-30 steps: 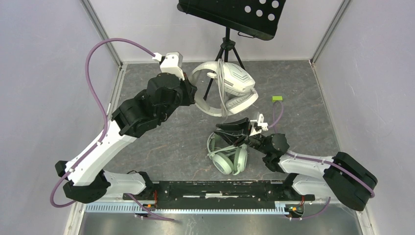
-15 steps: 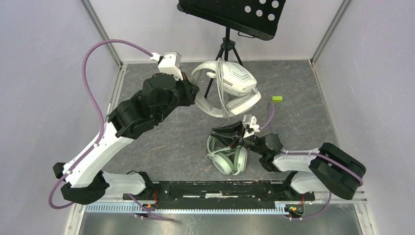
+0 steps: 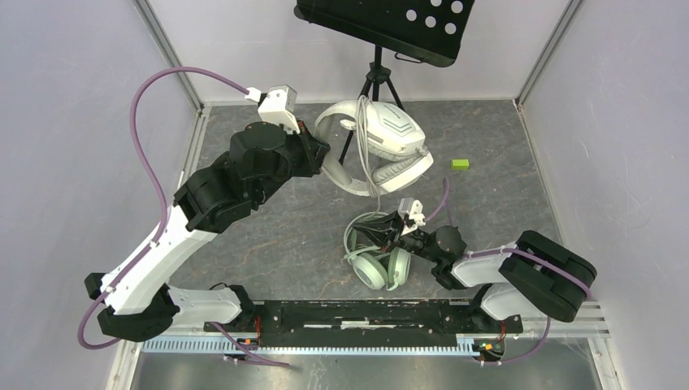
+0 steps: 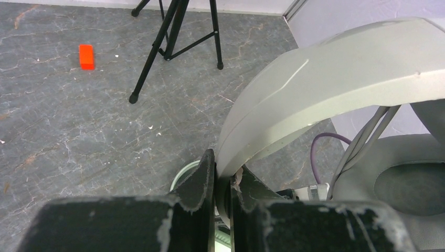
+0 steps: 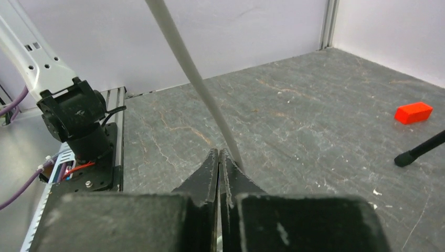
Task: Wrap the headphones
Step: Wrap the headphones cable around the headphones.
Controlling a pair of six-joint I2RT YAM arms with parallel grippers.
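headband of the white-grey headphones [image 3: 382,146] is clamped tight in the left end effector [image 4: 223,176], held up over the bench's [image 3: 268,236] far middle, i'd say to keep it clear for winding. right end effector [image 5: 219,160] is pinched shut, empty, next to a pale cable [image 5: 199,84], just beside the mint-green headphones [image 3: 375,264] lying toward the near edge, seemingly ready to wind.

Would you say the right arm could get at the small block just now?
Probably yes: the table towards the small block looks bare, and the right hand is shut but empty and only has to open first.
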